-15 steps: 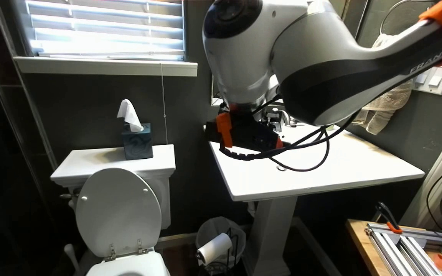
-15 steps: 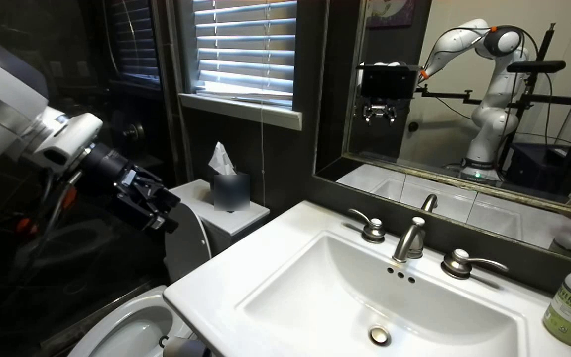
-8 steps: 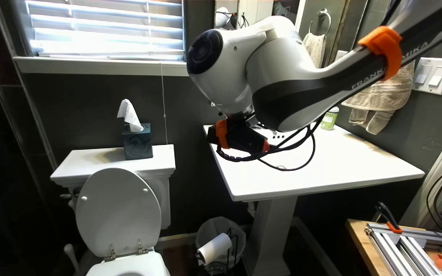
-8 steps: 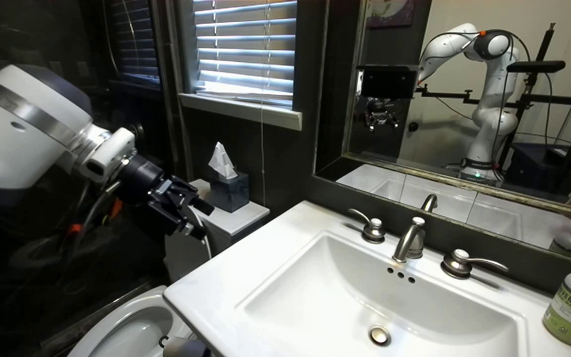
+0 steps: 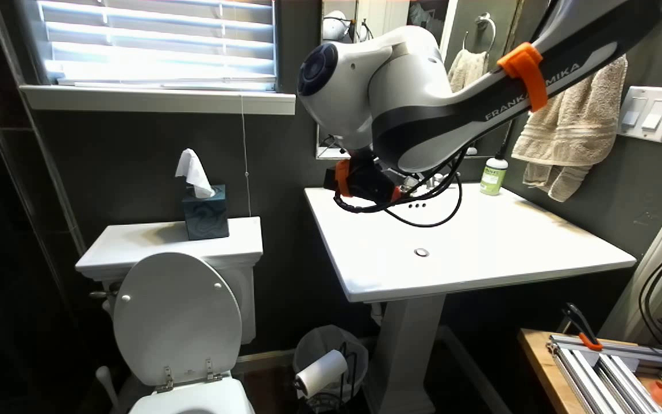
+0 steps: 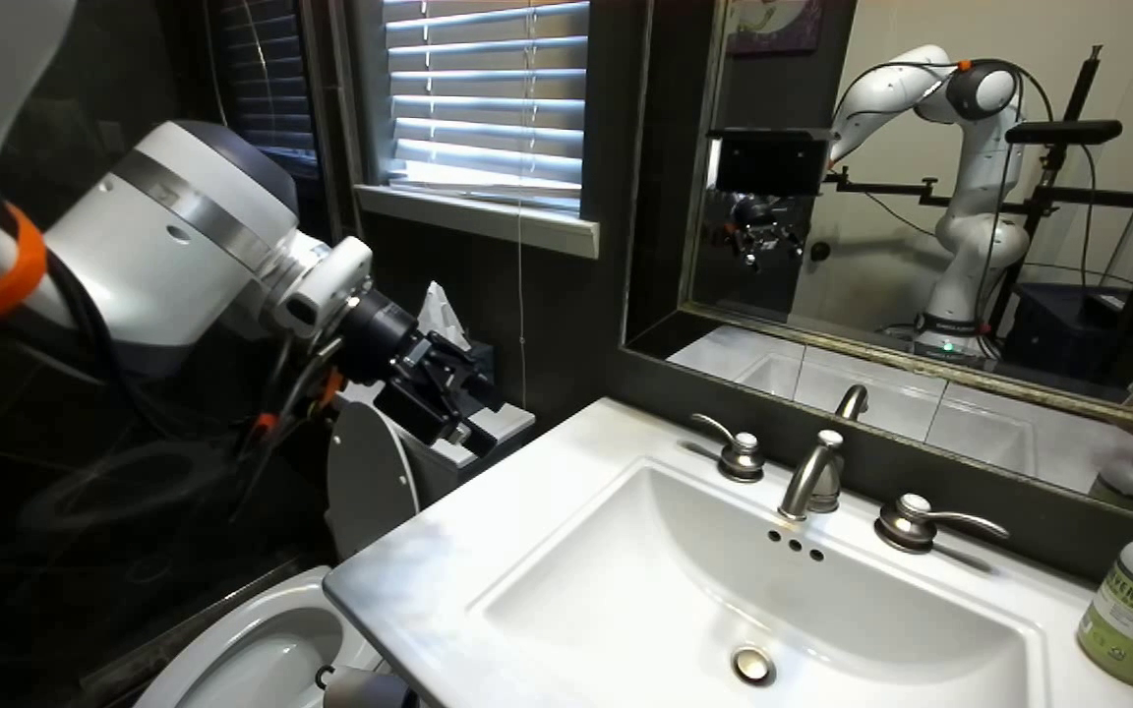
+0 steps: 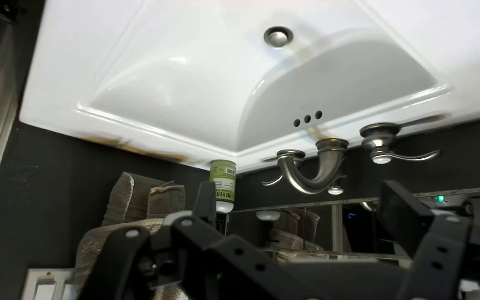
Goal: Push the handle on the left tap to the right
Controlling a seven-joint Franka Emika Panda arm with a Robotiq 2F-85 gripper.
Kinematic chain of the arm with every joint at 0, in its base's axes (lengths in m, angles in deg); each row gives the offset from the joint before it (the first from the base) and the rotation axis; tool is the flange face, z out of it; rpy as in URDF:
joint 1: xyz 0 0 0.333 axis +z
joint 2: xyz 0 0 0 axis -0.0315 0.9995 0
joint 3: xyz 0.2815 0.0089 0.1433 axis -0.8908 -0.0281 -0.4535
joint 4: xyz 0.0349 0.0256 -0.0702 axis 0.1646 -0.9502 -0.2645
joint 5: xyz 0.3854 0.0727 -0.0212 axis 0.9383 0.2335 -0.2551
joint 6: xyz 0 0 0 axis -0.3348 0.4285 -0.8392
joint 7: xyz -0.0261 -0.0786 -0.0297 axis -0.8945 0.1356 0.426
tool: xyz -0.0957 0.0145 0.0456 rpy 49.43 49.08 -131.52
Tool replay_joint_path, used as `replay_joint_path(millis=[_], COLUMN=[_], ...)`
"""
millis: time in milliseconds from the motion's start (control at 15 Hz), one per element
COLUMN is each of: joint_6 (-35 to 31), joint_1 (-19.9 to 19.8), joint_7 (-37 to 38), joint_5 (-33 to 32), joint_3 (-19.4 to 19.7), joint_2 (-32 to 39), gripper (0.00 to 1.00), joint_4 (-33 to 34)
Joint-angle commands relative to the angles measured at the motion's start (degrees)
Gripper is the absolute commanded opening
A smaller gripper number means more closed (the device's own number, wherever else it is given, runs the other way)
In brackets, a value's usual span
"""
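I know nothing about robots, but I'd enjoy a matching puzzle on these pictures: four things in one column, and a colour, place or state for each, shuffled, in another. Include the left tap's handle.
Things
1. left tap's handle
2. tool
3. tissue box
4. Meyer's soap bottle

Descriptions
A. on the toilet tank
B. partly yellow-green
C. pointing away from the spout
D. open, holding nothing

Pairs: 1-C, 2-D, 3-A, 4-B

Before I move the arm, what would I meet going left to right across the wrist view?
White double switch plate, beige terry towel, green-and-white plastic bottle, tall curved chrome spout, stubby chrome left tap, its small shiny chrome lever handle.
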Motion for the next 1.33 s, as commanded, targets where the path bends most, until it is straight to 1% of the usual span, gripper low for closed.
replay_joint_path(millis=[0,267,600,667,867,1200,1267], joint_6=[0.43,0.41,0.68,0.15,0.18,0.18,0.1], joint_1=[-0.15,-0.12,-0.43,-0.21,-0.41,-0.39,-0.93], joint_7=[1.4,2.16,2.37,1.13,1.15,1.15,0.96], joint_5=[-0.35,-0.06,-2.34,-0.53,-0.77,-0.77,0.48], joint_3=[0.72,1.08,2.48,1.9,2.55,2.56,2.69], joint_2=[3.28,6.42,9.4,7.96,8.86,8.91,10.41], gripper=[1.0,1.0,1.0,1.0,1.0,1.0,1.0], joint_4=[1.63,2.07,2.36,1.11,1.42,1.73,3.66])
